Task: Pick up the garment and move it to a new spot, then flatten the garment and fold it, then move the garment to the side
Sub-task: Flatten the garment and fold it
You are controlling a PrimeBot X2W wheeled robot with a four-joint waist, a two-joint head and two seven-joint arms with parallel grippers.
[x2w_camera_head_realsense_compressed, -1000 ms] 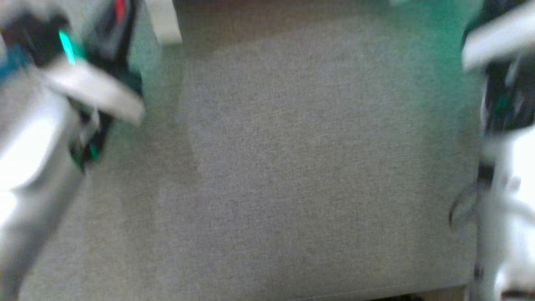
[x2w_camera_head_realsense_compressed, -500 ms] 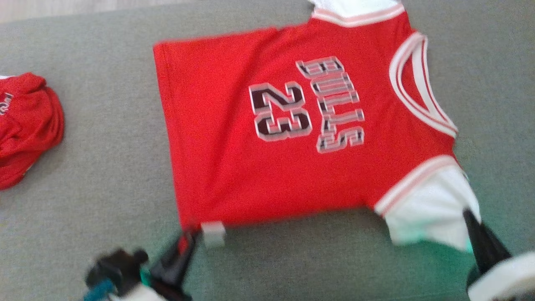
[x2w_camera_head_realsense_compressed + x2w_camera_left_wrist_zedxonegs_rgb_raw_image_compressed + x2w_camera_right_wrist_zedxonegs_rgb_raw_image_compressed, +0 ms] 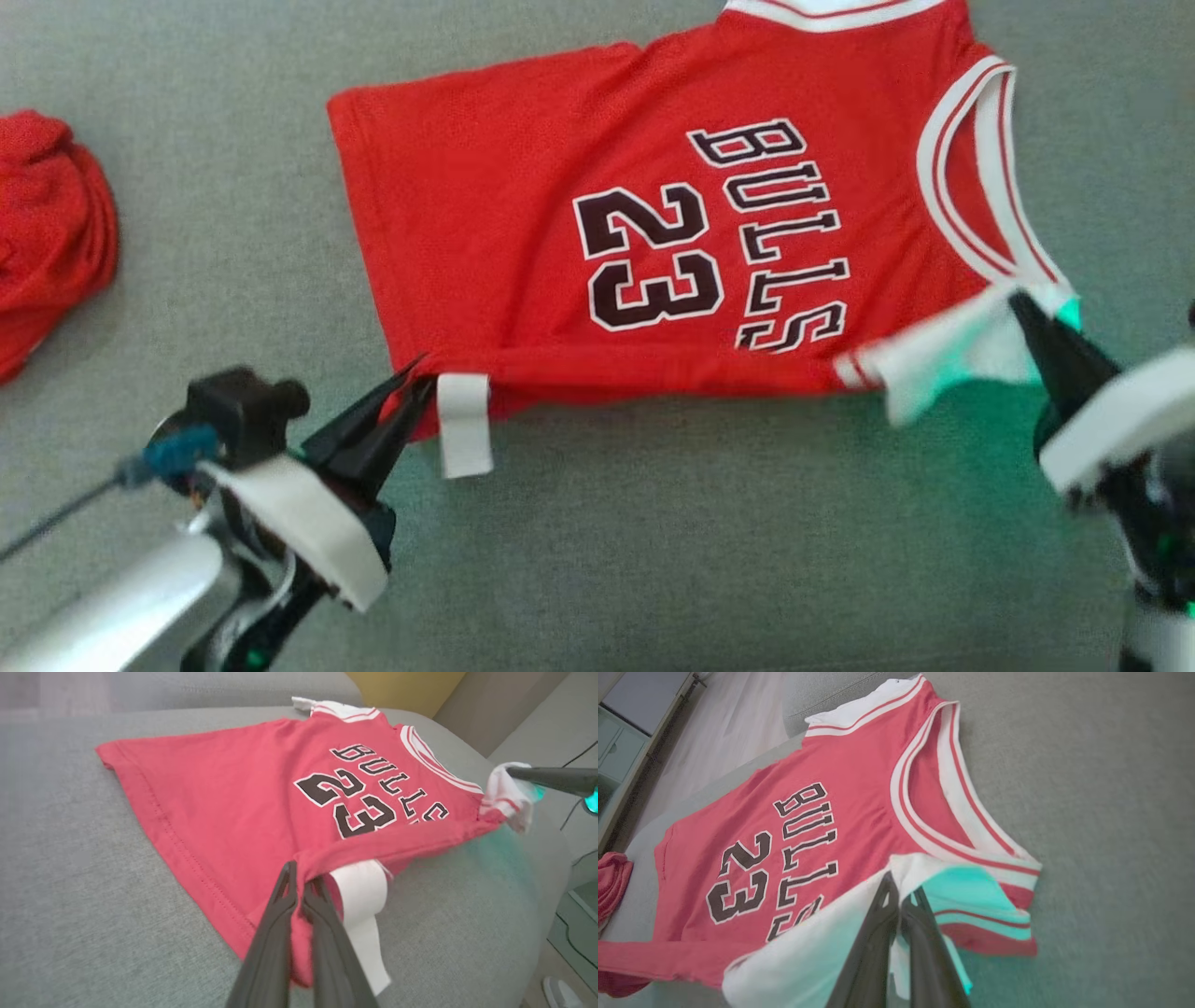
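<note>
Jersey lies face up on the grey cushion, across the middle and far part of it in the head view. Its long axis runs left-right there: collar toward the robot's right, hem toward the robot's left. The BULLS 23 print sits sideways, letter tops toward the collar end.

Your left gripper is clamped on the near hem corner. The left wrist view shows the fingers closed together with red fabric pinched between them. A white tag hangs just beside those fingertips, on their right, with its loose end down on the cushion.

Your right gripper is pinched tight on the near white sleeve. In the right wrist view, white fabric bunches round the closed fingers, tinted green by the gripper light.

Between your two grippers the near long edge is raised off the cushion and pulled into a fairly straight line. It rolls slightly toward the far side, so the lower 3 and the S sit right at that fold. The rest of the body lies flat, touching the cushion.

A crumpled red cloth lies at the left, well apart from the hem.
</note>
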